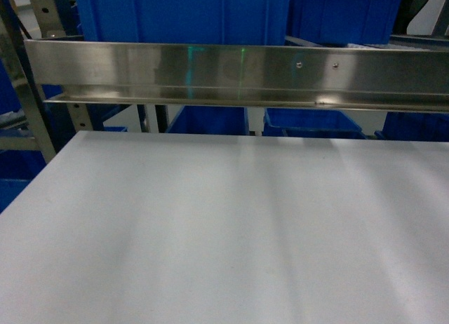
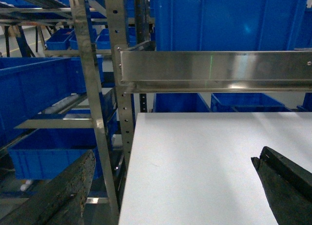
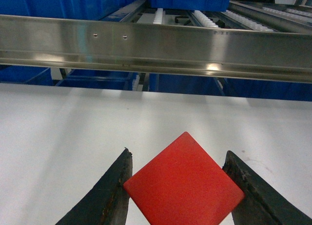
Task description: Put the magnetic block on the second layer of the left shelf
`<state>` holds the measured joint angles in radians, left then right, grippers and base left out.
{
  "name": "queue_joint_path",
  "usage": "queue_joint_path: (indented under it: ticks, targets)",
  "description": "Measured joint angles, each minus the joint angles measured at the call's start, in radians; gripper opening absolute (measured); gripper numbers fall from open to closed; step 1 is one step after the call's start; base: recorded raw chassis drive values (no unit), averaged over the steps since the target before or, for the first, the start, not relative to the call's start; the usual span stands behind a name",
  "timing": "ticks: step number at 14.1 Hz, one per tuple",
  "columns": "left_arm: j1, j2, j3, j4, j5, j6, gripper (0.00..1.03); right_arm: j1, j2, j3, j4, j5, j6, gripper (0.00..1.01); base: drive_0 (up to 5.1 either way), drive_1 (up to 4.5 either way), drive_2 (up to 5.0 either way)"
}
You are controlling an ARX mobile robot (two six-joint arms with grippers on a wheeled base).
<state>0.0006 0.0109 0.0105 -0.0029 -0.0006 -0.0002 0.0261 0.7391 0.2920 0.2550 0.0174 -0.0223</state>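
Head view slanting down on white table (image 1: 224, 233), both wrist views low, facing steel rail (image 2: 214, 71)

I see a white tabletop (image 1: 224, 233) stretching out ahead of me, with a steel rail (image 1: 231, 75) running across above its far edge. Blue bins (image 1: 182, 15) sit behind the rail, and more blue bins (image 2: 34, 88) fill the rack (image 2: 95, 113) off to the left.

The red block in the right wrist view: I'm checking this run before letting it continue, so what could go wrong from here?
1. The red block sits cornerwise between the right gripper fingers, touching at its corners, so it may twist or slip during transport.
2. The steel rail runs straight ahead above the white table; a careless lift could knock the block against it.
3. The shelf upright stands close by the open left gripper.
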Motion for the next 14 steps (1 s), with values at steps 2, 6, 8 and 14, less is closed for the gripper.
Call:
queue_joint_path:
  ticks: [2, 6, 8, 14]
  targets:
    - [0.0, 0.0, 0.0, 0.0, 0.0, 0.0, 0.98, 0.0, 0.0, 0.0, 0.0, 0.0, 0.0, 0.48, -4.9, 2.42, 2.4]
    - [0.0, 0.0, 0.0, 0.0, 0.0, 0.0, 0.98, 0.0, -0.001, 0.0, 0.0, 0.0, 0.0, 0.48, -4.9, 2.41, 2.4]
    - [0.0, 0.0, 0.0, 0.0, 0.0, 0.0, 0.98, 0.0, 0.0, 0.0, -0.001, 0.0, 0.0, 0.48, -5.0, 2.36, 2.4]
    - [-0.001, 0.0, 0.0, -0.001, 0.0, 0.0, 0.98, 0.0, -0.001, 0.0, 0.001, 0.0, 0.0, 0.48, -5.0, 2.41, 2.4]
